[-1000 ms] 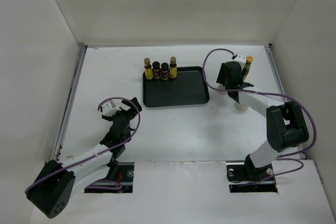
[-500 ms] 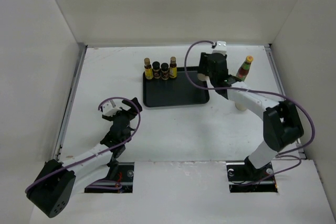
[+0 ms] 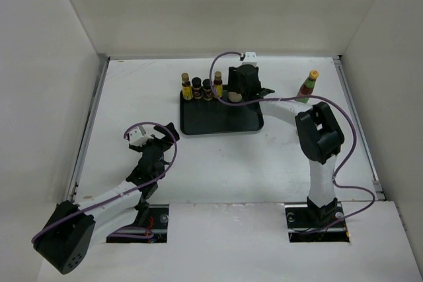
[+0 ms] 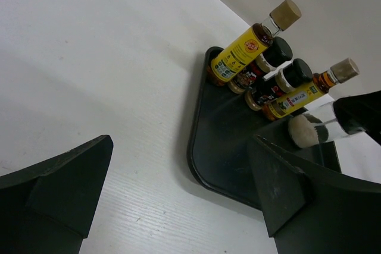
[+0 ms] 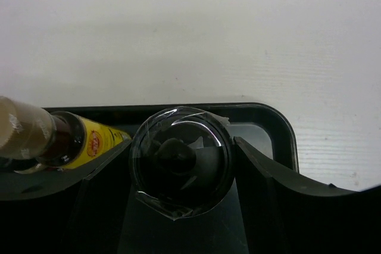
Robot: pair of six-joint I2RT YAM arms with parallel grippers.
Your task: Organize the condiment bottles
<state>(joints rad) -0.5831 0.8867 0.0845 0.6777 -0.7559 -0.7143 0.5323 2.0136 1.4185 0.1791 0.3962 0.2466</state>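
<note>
The right tool is gripping a squat whitish bottle around its black cap. It is holding it over the back of the black tray, just beside the end of a row of four bottles standing along the tray's far edge. A red bottle is standing on the counter, off to the right of the tray. The left tool is hanging released, its jaws wide apart, above the counter on the left side.
</note>
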